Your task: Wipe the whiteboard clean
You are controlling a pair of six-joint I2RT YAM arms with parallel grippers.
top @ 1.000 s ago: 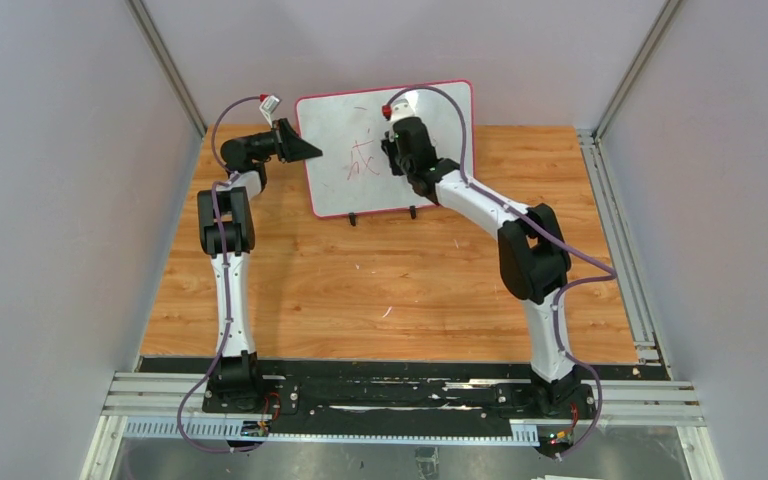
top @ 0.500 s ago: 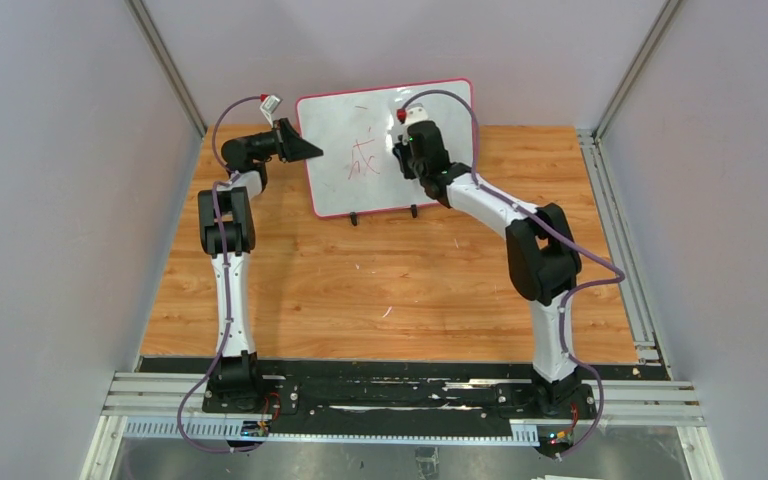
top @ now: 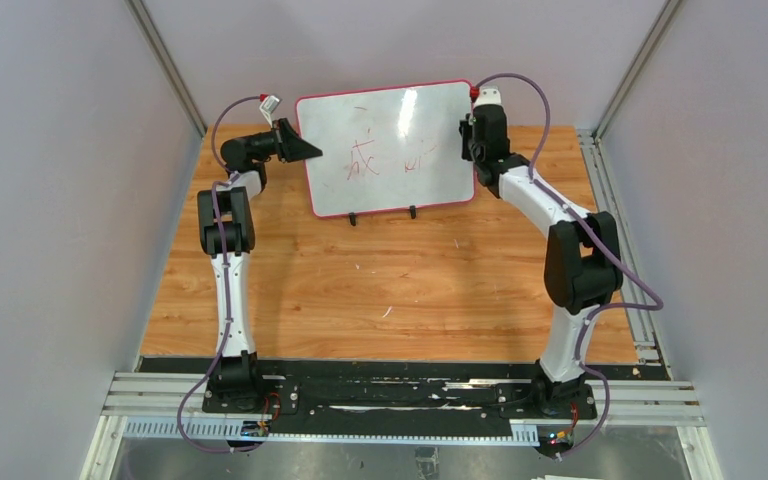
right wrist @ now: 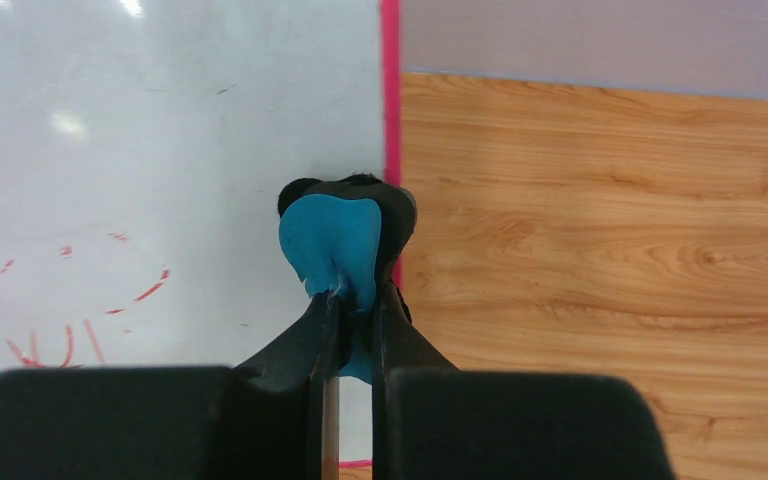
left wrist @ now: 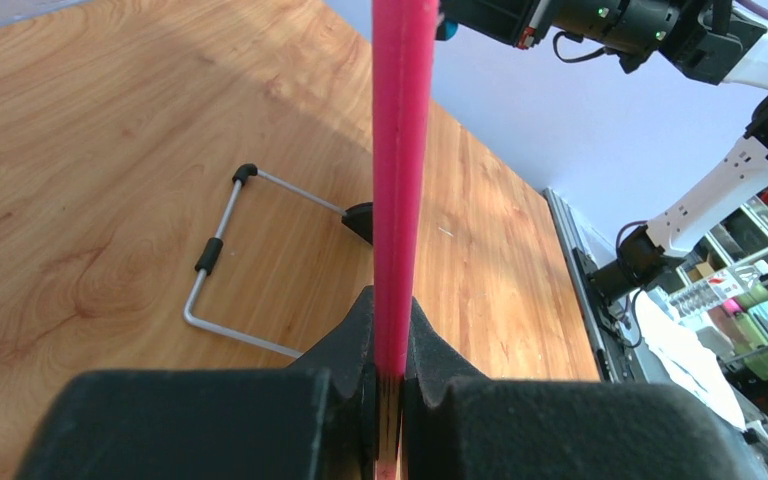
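Standing whiteboard (top: 390, 150), long axis left-right, written face toward table's (top: 390, 290) near edge.

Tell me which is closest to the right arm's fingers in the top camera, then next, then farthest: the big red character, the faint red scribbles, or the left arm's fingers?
1. Faint red scribbles: on the whiteboard's right half, nearest.
2. Big red character: left of the board's middle.
3. Left arm's fingers: gripping the board's left edge, farthest.

Wooden table (top: 390, 290), pale lilac walls (top: 50, 200)
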